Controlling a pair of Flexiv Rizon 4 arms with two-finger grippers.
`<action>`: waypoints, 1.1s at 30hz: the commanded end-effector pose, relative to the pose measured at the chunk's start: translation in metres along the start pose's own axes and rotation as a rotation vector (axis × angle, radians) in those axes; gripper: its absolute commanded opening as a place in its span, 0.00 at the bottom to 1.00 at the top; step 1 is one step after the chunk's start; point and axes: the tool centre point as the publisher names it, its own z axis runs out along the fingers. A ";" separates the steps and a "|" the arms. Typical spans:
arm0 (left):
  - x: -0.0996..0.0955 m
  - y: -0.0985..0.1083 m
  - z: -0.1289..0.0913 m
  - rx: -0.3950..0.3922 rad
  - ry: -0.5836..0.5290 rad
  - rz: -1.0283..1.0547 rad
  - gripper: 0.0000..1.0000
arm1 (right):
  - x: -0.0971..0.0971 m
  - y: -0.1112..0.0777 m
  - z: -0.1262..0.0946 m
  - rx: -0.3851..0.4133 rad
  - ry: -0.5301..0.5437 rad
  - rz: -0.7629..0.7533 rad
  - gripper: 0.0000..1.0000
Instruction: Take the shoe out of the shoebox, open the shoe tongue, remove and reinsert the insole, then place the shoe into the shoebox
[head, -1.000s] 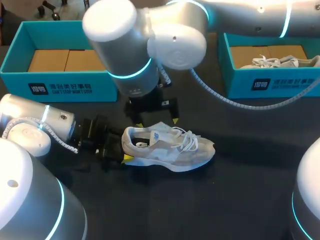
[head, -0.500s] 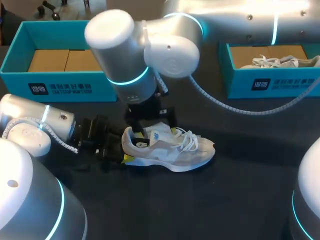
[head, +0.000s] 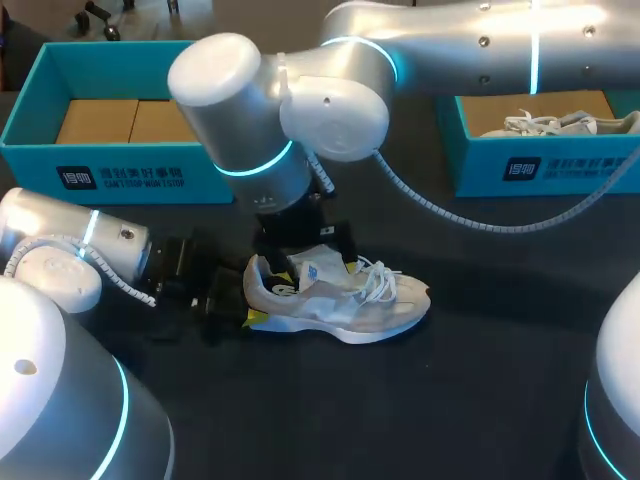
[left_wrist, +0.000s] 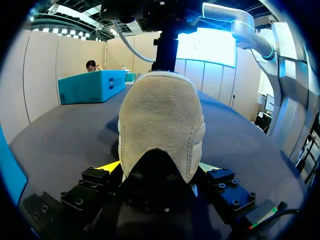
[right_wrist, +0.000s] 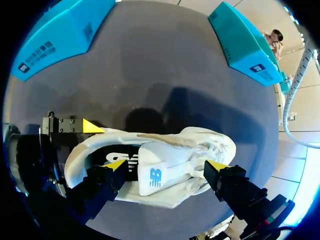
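From overhead: grey-white lace-up sneaker (head: 345, 300) upright on its sole on the dark table (head: 400, 420), toe toward the right arm's side, outside both boxes. Behind it, a teal cardboard shoebox (head: 120, 175) at left and a second teal box (head: 560, 165) at right, another pale shoe (head: 560, 123) inside. Left gripper (head: 248, 305) at the heel, right gripper (head: 315, 262) low over the sneaker's opening. From the left wrist: suede heel (left_wrist: 162, 125) pinched between both yellow fingertips (left_wrist: 111, 166), one against each side. From the right wrist: fingers spread wide, one yellow tip (right_wrist: 116, 163) at the opening above the dark insole (right_wrist: 129, 159), the other beside the white laces (right_wrist: 210, 147), upturned white tongue (right_wrist: 160, 175) loose between them.
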 end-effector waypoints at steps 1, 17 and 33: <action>0.000 0.000 -0.001 -0.002 0.001 0.000 0.00 | 0.011 -0.008 0.008 -0.010 -0.042 0.051 1.00; 0.000 0.000 -0.001 -0.002 0.001 0.000 0.00 | -0.003 -0.016 0.013 0.005 -0.146 0.097 1.00; 0.000 0.000 -0.001 -0.002 0.001 0.000 0.00 | -0.035 -0.020 0.004 0.035 -0.236 0.131 1.00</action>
